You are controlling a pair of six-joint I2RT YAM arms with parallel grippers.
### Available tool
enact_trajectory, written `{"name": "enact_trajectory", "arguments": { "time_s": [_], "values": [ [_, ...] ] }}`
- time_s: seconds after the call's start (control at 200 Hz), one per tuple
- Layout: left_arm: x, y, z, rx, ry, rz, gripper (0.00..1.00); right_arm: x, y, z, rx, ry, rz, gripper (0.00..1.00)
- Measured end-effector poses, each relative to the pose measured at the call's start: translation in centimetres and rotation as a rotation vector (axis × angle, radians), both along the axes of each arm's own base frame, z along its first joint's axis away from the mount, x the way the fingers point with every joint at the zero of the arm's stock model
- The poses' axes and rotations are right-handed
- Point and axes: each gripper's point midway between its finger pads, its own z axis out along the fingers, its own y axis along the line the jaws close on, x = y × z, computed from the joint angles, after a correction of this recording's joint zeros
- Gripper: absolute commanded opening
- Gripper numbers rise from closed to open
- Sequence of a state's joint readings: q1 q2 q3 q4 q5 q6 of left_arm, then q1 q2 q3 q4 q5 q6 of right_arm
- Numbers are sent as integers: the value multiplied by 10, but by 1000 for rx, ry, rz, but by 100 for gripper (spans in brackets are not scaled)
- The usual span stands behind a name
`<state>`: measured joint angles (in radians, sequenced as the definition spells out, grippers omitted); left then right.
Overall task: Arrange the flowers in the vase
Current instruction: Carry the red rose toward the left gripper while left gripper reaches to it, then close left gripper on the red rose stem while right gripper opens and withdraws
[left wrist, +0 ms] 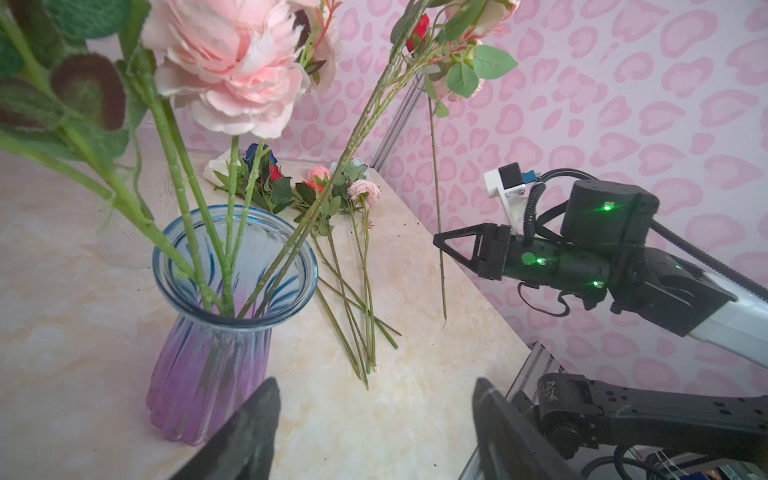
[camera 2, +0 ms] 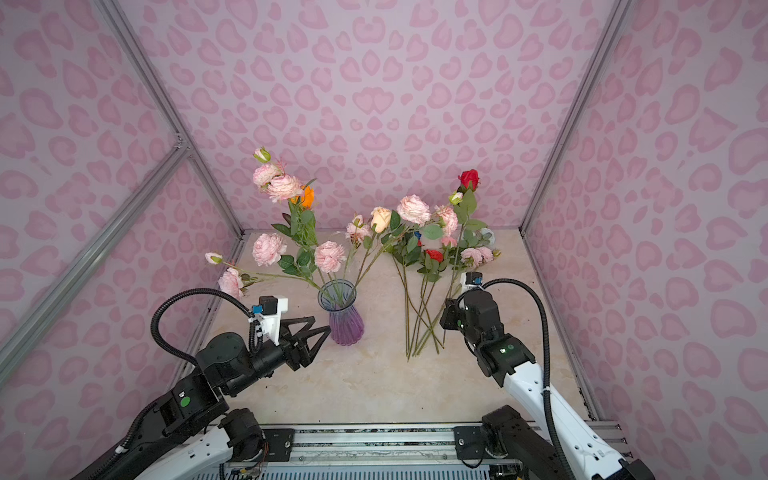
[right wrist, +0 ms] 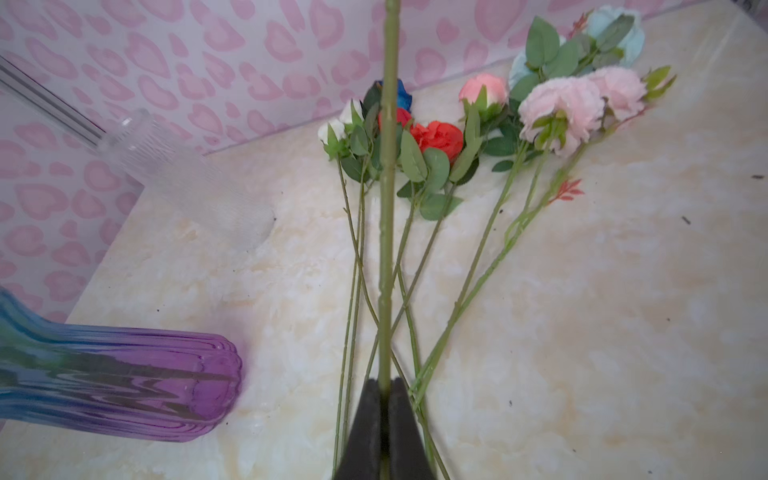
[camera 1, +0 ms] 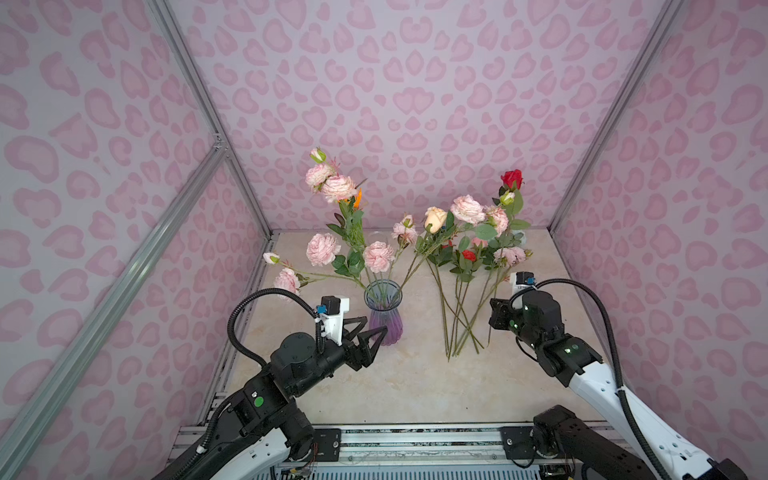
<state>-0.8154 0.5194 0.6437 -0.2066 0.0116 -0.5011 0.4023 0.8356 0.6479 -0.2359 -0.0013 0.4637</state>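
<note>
A blue-to-purple glass vase [camera 1: 383,316] [camera 2: 343,316] [left wrist: 216,332] stands left of centre and holds several flowers, pink peonies [camera 1: 378,255] and an orange bloom [camera 2: 306,198]. My left gripper [camera 1: 376,325] [camera 2: 322,324] [left wrist: 374,386] is open and empty, higher than the vase's rim, on its left. My right gripper [left wrist: 436,240] [right wrist: 384,384] is shut on the long green stem [right wrist: 388,208] of a red rose [camera 1: 512,178] [camera 2: 469,178], which it holds upright right of the vase. More flowers [camera 1: 465,257] [right wrist: 440,137] lie in a fanned pile on the table.
A clear glass vase [right wrist: 183,183] stands near the back wall behind the coloured one. The pile's stems [camera 1: 457,332] cross on the marble tabletop [camera 1: 415,382] between the two arms. Pink patterned walls and metal frame posts [camera 1: 216,137] enclose the table.
</note>
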Motion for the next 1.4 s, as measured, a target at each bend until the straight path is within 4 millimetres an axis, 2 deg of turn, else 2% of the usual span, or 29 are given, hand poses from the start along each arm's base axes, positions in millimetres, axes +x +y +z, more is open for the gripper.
{"name": "enact_trajectory", "arguments": {
  "time_s": [0.18,0.265,0.435,0.5,0.57,0.635,0.735,0.865,0.985,1.16,1.285,1.4],
  "values": [
    [1,2,19,-12,-37,12,72,-16,2,59,14,-198,6,0],
    [5,11,28,-26,-60,63,72,-26,9,85,40,-290,47,0],
    [11,30,53,-71,-109,167,70,-49,30,135,108,-460,154,0],
    [12,31,65,-77,-135,169,68,-58,42,151,126,-516,210,0],
    [11,28,81,-86,-167,156,67,-66,58,159,125,-544,274,0],
    [9,21,94,-87,-198,115,67,-70,72,164,114,-554,323,0],
    [8,9,106,-70,-223,63,68,-78,107,166,89,-558,430,0],
    [12,-7,120,-62,-242,14,68,-89,152,156,23,-540,551,0],
    [15,-24,133,-72,-265,-39,69,-99,185,149,-26,-539,630,0],
    [16,-42,142,-83,-294,-108,67,-99,206,140,-47,-534,663,0],
    [19,-48,143,-85,-306,-116,59,-103,218,139,-41,-533,690,0],
    [22,-54,145,-80,-329,-126,47,-104,225,136,-41,-528,706,0]
  ]
}}
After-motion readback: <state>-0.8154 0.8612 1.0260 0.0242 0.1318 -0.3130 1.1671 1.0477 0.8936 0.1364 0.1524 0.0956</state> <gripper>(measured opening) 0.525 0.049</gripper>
